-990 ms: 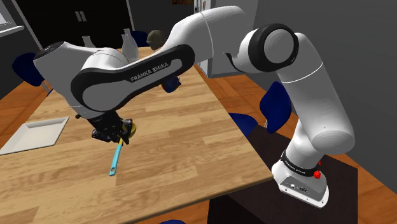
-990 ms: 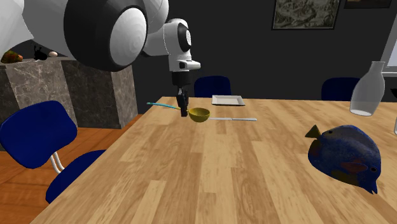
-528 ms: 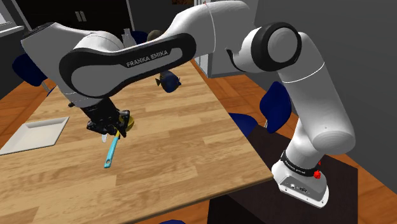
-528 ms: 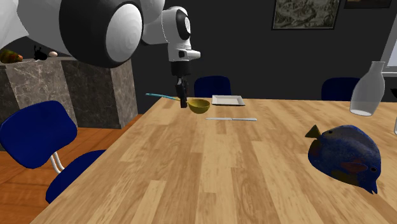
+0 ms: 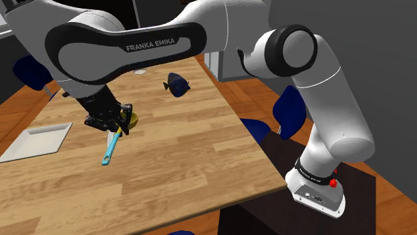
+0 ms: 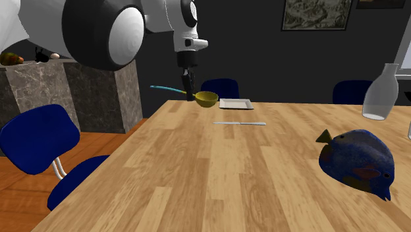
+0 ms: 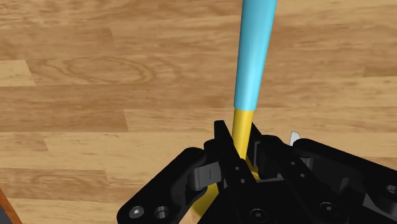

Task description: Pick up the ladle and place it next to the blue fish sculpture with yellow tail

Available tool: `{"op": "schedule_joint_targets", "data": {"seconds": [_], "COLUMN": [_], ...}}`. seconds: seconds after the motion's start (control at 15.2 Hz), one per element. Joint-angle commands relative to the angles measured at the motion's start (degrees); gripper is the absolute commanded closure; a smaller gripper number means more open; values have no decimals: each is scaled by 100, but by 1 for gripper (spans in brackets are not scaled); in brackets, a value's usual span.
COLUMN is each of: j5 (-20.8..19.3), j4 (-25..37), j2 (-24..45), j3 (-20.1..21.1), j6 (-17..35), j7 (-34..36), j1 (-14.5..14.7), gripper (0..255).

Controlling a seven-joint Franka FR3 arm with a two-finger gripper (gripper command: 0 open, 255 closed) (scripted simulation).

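Observation:
The ladle (image 5: 110, 148) has a yellow bowl and a light-blue handle, and it hangs in the air above the wooden table (image 5: 180, 147). My gripper (image 5: 115, 124) is shut on its yellow neck, just beside the bowl. In the second exterior view the ladle (image 6: 206, 99) is level under the gripper (image 6: 189, 91), above the table's far end. The wrist view shows the ladle (image 7: 254, 57) with its handle pointing away from the gripper (image 7: 239, 145), whose fingers clasp the yellow stem. The blue fish sculpture (image 5: 178, 82) with its yellow tail lies far off; in the second exterior view the fish (image 6: 359, 161) is close by at the right.
A white square plate (image 5: 37, 140) and a table knife (image 6: 240, 123) lie near the ladle's end of the table. A glass carafe (image 6: 382, 92) stands beyond the fish. Blue chairs (image 6: 39, 142) surround the table, and a marble counter (image 6: 72, 92) stands behind them.
The arm has risen with the ladle in the gripper, lifting it higher above the table and a little toward the shoulder view's left. The grip has not changed.

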Motion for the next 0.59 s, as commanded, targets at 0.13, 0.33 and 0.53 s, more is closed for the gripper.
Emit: {"op": "schedule_joint_targets", "data": {"seconds": [0.13, 0.33, 0.53], "j5": [-17, -55, -118], "j4": [417, 825, 1332], "j2": [42, 123, 252], "j3": [-17, -47, -97], "j6": [-339, -628, -956], "j7": [-75, -147, -238], "j1": [132, 273, 461], "gripper": [255, 255, 255]}}
